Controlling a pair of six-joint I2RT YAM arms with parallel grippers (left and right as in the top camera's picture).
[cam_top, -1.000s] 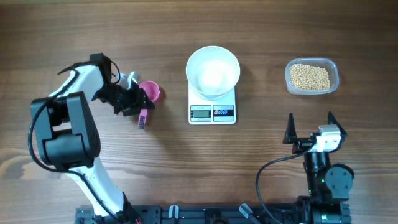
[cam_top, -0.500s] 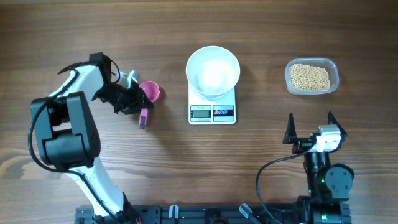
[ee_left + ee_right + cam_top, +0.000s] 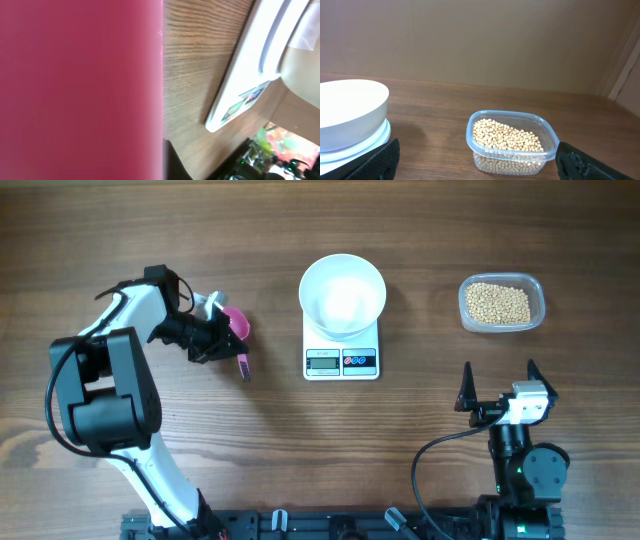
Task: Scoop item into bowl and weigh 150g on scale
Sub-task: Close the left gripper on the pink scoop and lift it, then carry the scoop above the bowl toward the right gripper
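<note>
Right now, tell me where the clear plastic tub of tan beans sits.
Overhead view: the tub sits at the table's right side, right of the round white bowl on the white scale, beyond the right gripper.

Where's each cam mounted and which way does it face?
Overhead: fixed above the table, looking straight down; both tools show, left tool shut on the pink scoop, right tool open.
Left wrist: behind the left tool, low, facing the scale; scoop fills half the frame, own fingers not clear.
Right wrist: behind the right tool, low, facing the tub of beans and bowl; own fingertips at bottom corners.
Shared: both wrist views show scale and bowl.
</note>
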